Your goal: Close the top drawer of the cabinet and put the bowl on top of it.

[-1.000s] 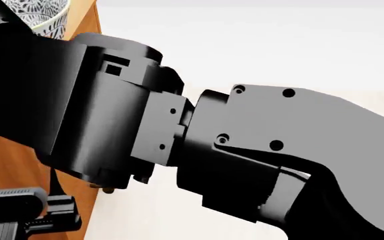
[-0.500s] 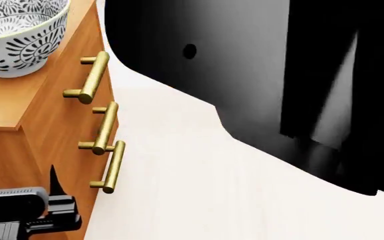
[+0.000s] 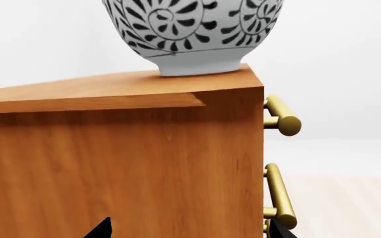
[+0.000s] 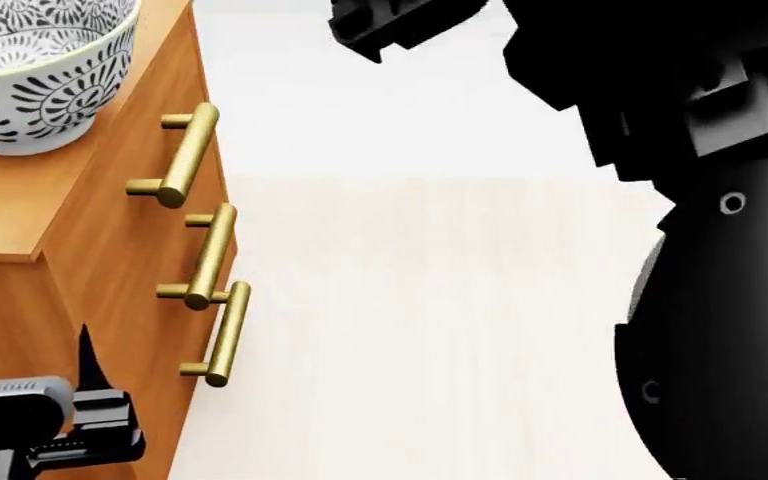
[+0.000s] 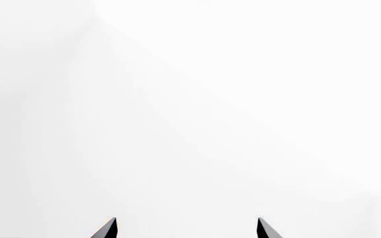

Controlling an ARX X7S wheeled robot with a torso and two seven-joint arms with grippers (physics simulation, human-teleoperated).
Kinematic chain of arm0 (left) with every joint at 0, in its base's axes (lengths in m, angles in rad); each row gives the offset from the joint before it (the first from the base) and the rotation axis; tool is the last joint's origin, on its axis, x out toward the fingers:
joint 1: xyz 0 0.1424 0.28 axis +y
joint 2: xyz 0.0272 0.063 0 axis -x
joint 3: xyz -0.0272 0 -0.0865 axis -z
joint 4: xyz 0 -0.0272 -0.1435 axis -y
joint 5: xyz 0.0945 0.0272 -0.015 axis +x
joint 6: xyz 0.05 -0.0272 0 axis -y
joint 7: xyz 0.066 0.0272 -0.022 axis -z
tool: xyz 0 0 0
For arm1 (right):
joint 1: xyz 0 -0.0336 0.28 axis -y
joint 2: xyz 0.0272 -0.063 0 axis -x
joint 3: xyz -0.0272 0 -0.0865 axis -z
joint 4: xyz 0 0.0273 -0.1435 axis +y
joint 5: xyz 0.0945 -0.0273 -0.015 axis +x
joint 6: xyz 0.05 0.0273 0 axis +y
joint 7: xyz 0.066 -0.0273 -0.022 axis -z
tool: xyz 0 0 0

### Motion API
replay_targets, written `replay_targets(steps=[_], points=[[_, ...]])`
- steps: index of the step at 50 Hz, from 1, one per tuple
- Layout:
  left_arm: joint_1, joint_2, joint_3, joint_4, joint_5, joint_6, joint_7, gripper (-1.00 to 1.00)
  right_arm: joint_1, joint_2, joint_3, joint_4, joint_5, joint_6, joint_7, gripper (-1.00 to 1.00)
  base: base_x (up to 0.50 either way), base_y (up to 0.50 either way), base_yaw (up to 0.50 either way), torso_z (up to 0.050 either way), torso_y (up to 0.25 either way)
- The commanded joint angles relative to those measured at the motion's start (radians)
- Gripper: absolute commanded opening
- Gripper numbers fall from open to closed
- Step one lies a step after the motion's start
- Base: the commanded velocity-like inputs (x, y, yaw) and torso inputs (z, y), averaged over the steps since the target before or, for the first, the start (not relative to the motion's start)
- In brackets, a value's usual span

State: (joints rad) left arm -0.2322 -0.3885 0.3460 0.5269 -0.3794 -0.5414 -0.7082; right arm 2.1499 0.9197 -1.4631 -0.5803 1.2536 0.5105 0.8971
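Since half a second ago my right arm [image 4: 718, 300] has swung off to the side, and it's still not blocking the drawer fronts. Both my right gripper [image 5: 186, 229] and left gripper [image 3: 189, 230] have fingertips spread, holding nothing. Bowl [image 4: 31, 70] sits on the cabinet [image 4: 37, 215] top, top drawer [image 4: 157, 110] flush.
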Motion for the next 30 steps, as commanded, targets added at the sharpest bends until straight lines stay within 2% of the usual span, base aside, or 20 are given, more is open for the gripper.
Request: replay_targets(steps=[1, 6, 16, 30], points=[[0.011, -0.010, -0.006, 0.029, -0.001, 0.002, -0.009, 1.00, -0.168, 0.172, -0.037, -0.175, -0.058, -0.100, 0.126, 1.00, 0.00, 0.00, 0.00, 0.000, 0.000], [0.021, -0.012, -0.001, 0.036, 0.006, 0.015, -0.011, 1.00, -0.300, 0.199, -0.095, -0.218, -0.175, -0.169, 0.181, 1.00, 0.00, 0.00, 0.00, 0.000, 0.000], [0.029, -0.024, 0.001, 0.074, 0.015, 0.005, -0.027, 1.00, -0.516, 0.208, -0.185, -0.173, -0.348, -0.310, 0.233, 1.00, 0.00, 0.00, 0.00, 0.000, 0.000], [0.035, -0.029, -0.004, 0.114, 0.008, -0.020, -0.047, 1.00, -0.671, 0.204, -0.239, -0.099, -0.459, -0.438, 0.263, 1.00, 0.00, 0.00, 0.00, 0.000, 0.000]])
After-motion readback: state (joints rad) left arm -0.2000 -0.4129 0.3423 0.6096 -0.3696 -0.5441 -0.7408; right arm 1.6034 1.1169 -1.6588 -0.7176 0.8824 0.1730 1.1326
